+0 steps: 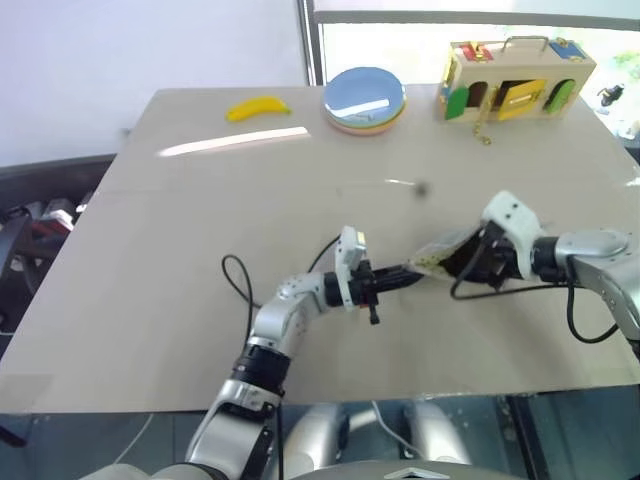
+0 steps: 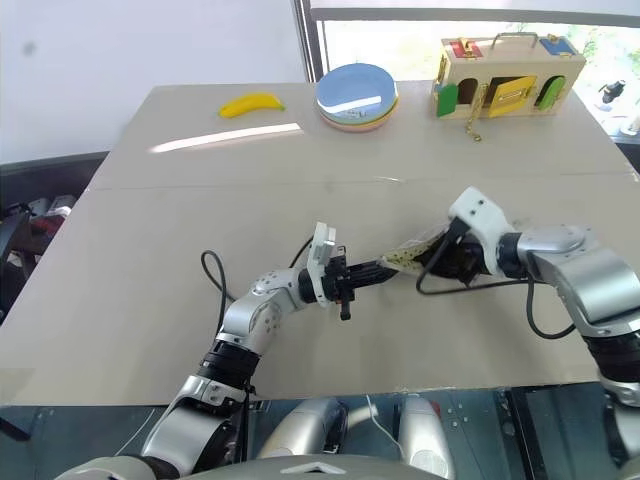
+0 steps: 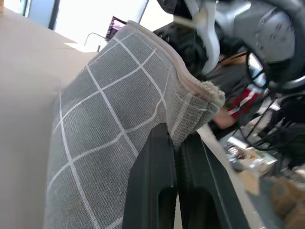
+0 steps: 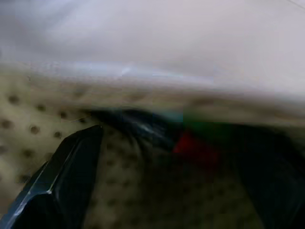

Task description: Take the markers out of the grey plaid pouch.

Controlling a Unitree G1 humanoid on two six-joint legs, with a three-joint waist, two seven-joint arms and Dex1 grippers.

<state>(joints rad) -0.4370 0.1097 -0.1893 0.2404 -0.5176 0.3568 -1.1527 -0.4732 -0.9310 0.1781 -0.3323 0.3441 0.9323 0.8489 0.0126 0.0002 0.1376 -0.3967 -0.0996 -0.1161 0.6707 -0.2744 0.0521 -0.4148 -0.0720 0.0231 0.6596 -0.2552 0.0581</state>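
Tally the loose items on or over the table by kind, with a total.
Banana: 1
Plate stack: 1
Wooden toy box: 1
Grey plaid pouch: 1
Markers seen inside the pouch, one with a red end and one green: 2
Total: 6

My left gripper [image 3: 175, 157] has matt black plastic fingers, smooth and hard-edged, pinched on the grey plaid pouch [image 3: 119, 119]: coarse woven cloth, matt, with a thick pale stitched rim fraying at the corner. Inside it, past my right finger [image 4: 62, 181], the lining [image 4: 28, 119] is soft tan dotted fabric, and a dark marker [image 4: 157, 131] glints glossy, red at its end. The table [image 1: 200, 230] is smooth and pale, with a slight sheen.
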